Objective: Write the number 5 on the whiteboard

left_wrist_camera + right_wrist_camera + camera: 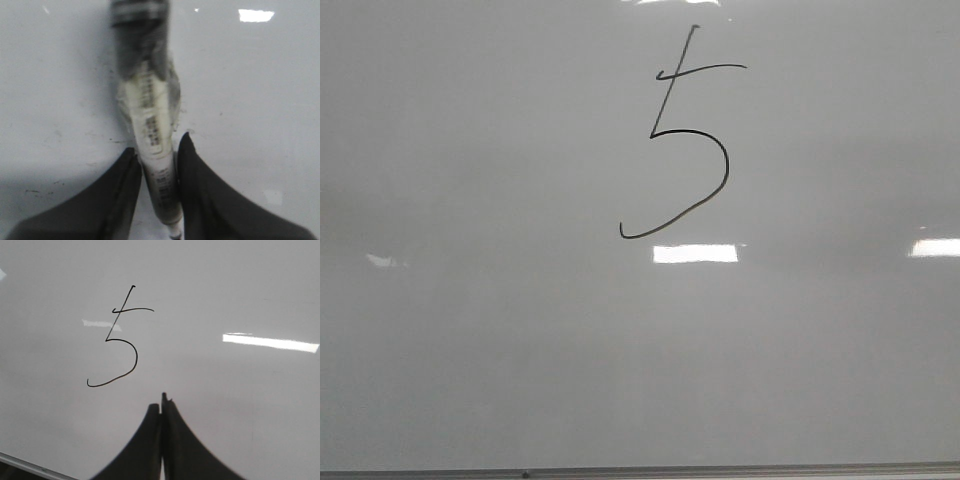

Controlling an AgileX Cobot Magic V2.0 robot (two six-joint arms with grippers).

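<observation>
A black hand-drawn number 5 stands on the glossy grey-white whiteboard, right of middle near the top of the front view. It also shows in the right wrist view. My left gripper is partly open around a white marker with a dark cap end, over the board. My right gripper is shut and empty, over bare board near the 5. Neither gripper shows in the front view.
A thin metal edge strip runs along the board's near edge and shows in the right wrist view. Bright rectangular glare patches lie on the board below the 5 and at the right.
</observation>
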